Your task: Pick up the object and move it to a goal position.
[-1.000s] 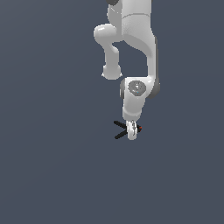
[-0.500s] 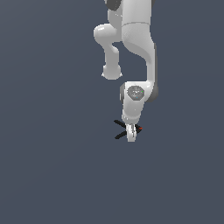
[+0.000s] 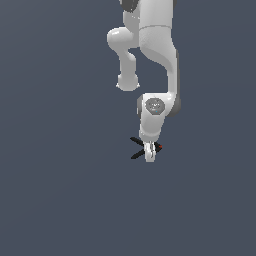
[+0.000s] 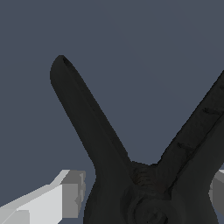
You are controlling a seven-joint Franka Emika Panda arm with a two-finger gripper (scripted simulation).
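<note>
The black spring clamp [image 3: 136,148] sits at the tip of the white arm in the exterior view. Its two handles splay toward the exterior view's left and its red-orange tip [image 3: 159,147] pokes out on the right. My gripper [image 3: 149,154] points down and straddles the clamp's middle. In the wrist view the clamp [image 4: 109,153] fills the picture with both handles spread in a V. A grey finger pad [image 4: 72,192] presses one side of its pivot body and the other finger [image 4: 218,188] the opposite side. The gripper [image 4: 146,199] is shut on the clamp.
A plain dark grey-blue surface [image 3: 60,190] lies all around. The arm's white links [image 3: 157,55] rise above the gripper toward the top of the exterior view. No other objects show.
The wrist and gripper have shifted slightly down and to the left in the exterior view, but the clamp has stayed where it was. The grip looks the same.
</note>
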